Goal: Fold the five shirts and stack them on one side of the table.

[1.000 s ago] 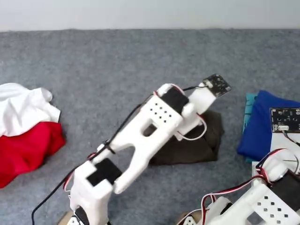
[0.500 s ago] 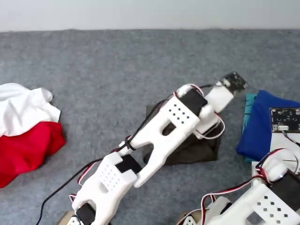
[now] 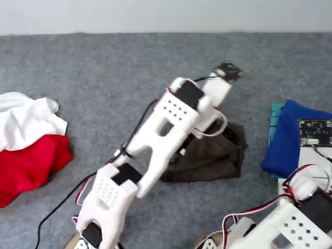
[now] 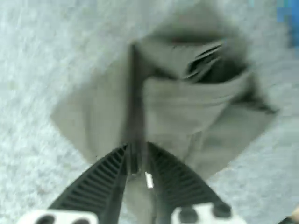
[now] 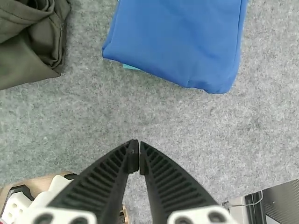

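- The left gripper (image 4: 137,151), jaws all but closed on a thin edge of the dark olive shirt (image 3: 215,158), has swung back from its stretch toward the folded blue shirt (image 3: 290,140) half a second ago.
- The olive shirt lies bunched mid-surface, near the blue one; the transfer to the stack looks unfinished.
- The right gripper (image 5: 134,147) hangs shut and empty over the grey carpeted surface (image 3: 104,78).
- A crumpled red shirt (image 3: 26,166) and white shirt (image 3: 26,122) wait unfolded at the opposite edge.

Olive shirt (image 3: 218,155), blue shirt (image 3: 288,140)
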{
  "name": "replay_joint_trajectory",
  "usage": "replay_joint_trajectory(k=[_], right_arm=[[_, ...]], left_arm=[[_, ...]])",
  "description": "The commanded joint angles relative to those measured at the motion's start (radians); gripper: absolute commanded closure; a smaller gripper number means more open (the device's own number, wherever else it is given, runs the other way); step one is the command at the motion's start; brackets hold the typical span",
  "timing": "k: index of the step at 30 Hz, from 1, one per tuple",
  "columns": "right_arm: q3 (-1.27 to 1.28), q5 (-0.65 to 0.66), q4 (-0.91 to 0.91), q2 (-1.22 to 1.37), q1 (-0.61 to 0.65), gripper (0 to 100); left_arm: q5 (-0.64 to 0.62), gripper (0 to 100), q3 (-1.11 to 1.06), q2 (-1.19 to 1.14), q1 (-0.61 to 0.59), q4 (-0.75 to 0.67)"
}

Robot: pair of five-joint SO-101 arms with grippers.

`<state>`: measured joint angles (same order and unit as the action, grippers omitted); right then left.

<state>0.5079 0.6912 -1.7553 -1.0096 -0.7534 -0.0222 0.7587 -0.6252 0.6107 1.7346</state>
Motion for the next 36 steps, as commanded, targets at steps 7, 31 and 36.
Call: replay_joint_trajectory(k=[7, 31, 36], right_arm=[[0.06, 0.002, -0.039, -0.013, -0.008, 98.9], [0.055, 0.002, -0.028, -0.013, -0.01, 98.9], [0.055, 0.002, -0.016, -0.013, -0.005, 98.9]], left_arm=[[0.08, 99, -0.148, -0.044, -0.094, -0.028], [0.032, 99, -0.311, 0.247, 0.249, 0.017], [0.031, 99, -0.328, 0.279, 0.06, 0.018]])
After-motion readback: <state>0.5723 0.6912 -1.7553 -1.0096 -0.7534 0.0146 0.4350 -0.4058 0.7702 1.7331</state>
